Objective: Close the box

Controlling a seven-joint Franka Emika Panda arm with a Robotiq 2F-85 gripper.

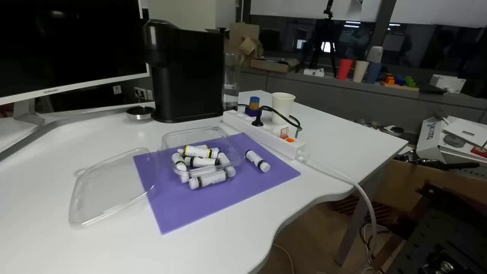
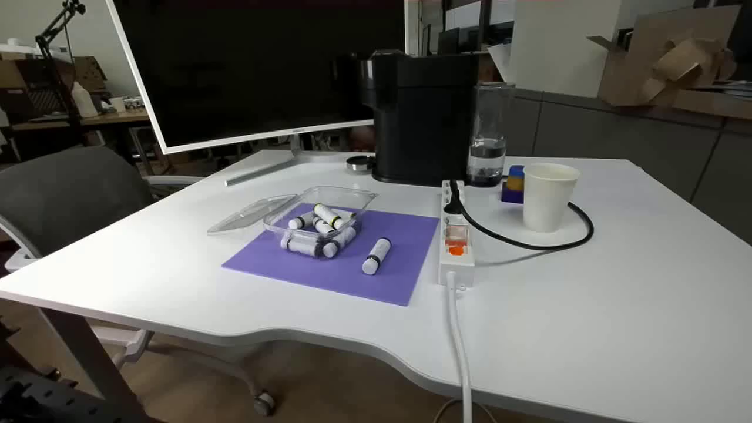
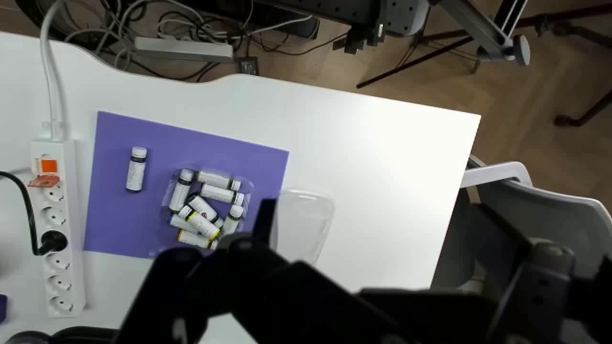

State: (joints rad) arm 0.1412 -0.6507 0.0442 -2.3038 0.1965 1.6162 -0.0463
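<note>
Claw [image 3: 375, 212]: seen in the wrist view only, dark and blurred. Jaws well apart, nothing between them. Height above the desk [image 3: 382, 157] cannot be told.

Lid [image 3: 303, 224]: lying flat or nearly so on the desk, its inner side lapping the mat [image 2: 346, 279]. It appears hinged to the base [image 2: 363, 205], though the clear plastic hides the join. A small tab [image 1: 78, 172] shows at an outer corner.

Box [image 1: 198, 133]: open, base resting on the mat, tubes [image 1: 201, 162] piled inside. Closing is judged not begun.

Recommended practice: take the lid by its outer edge, preferably near the tab, one jaw beneath and one above. Swing it over in an arc; a straight drag would likely slide the base, which looks light. Let go past upright, bring the jaws together, and press down all round the lid, corners last.

Risks: the yellow-banded tube [image 1: 198, 152] lies uppermost and may hold the lid off its seat. The loose tube [image 2: 376, 256] lies beside the base, on the side away from the lid, short of the strip [image 3: 71, 215]; keep the pressing jaws off it.
</note>
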